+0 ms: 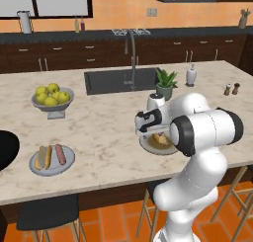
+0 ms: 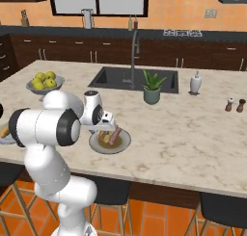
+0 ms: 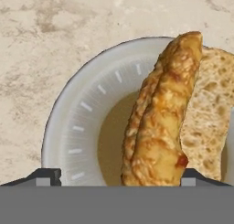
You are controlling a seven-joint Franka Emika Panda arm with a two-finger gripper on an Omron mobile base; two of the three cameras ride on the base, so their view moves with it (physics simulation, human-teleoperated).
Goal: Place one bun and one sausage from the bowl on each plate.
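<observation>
One bun [image 3: 160, 122] inside plate [image 3: 77, 127] rim, tool [image 3: 118, 176] wide.

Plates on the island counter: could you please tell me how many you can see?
2. The pale grey-blue plate lies near the counter's front left, holding a bun and a sausage. The grey-rimmed plate sits under the gripper, with food on it.

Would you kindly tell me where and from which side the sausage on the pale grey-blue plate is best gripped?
Probably at the middle of the sausage, from straight above, closing across its slim width. It lies flat on the plate, and the bun lies lengthwise close beside it, so a sideways approach looks blocked.
</observation>
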